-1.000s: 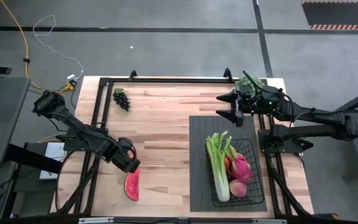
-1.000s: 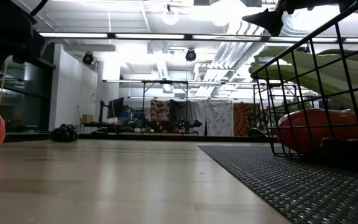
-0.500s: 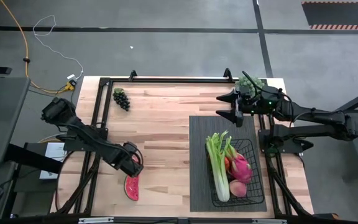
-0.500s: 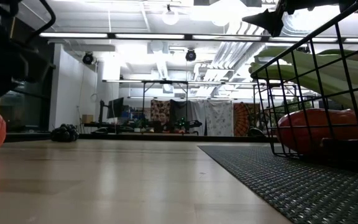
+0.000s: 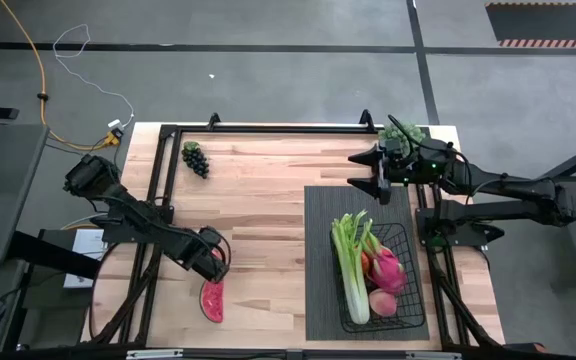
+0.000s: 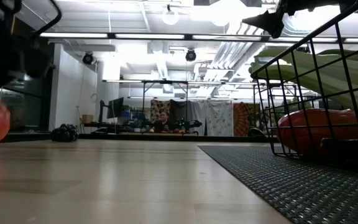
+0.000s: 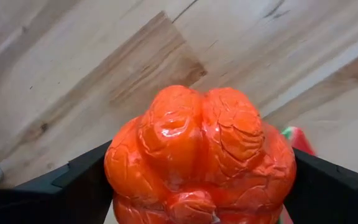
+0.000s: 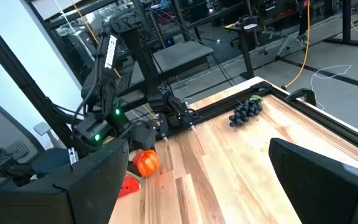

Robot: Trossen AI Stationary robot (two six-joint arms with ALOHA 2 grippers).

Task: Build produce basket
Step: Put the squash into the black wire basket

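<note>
A glossy orange lobed fruit [image 7: 197,149], like a bell pepper, is just above the wood near the table's left front, beside the watermelon slice [image 5: 211,302]. My left gripper [image 5: 213,264] points down over it, open, one finger on each side. My right gripper [image 5: 356,170] hangs open and level above the table's far right, holding nothing. The black wire basket [image 5: 408,300] stands on a dark ribbed mat [image 5: 318,230] and holds celery [image 5: 350,262], a pink dragon fruit [image 5: 388,268] and a peach [image 5: 382,303]. Dark grapes [image 5: 195,158] lie far left. My left gripper straddles the orange fruit from above, its fingers [image 7: 82,180] close beside the fruit's two opposite sides [image 7: 114,168]. They touch those sides. The fruit is just off the table.
Bare wood lies between the grapes, the orange fruit and the mat. Something green [image 5: 405,132] shows at the far right corner behind my right arm. A black frame [image 5: 268,128] runs along the table's far and left edges.
My left gripper has sunk over the orange fruit, shifting a little toward the table's near edge and rolling slightly; its fingers now flank the fruit. In the low view the gripper now hides part of the fruit. The fruit has risen a little and the watermelon slice stays where it was.
</note>
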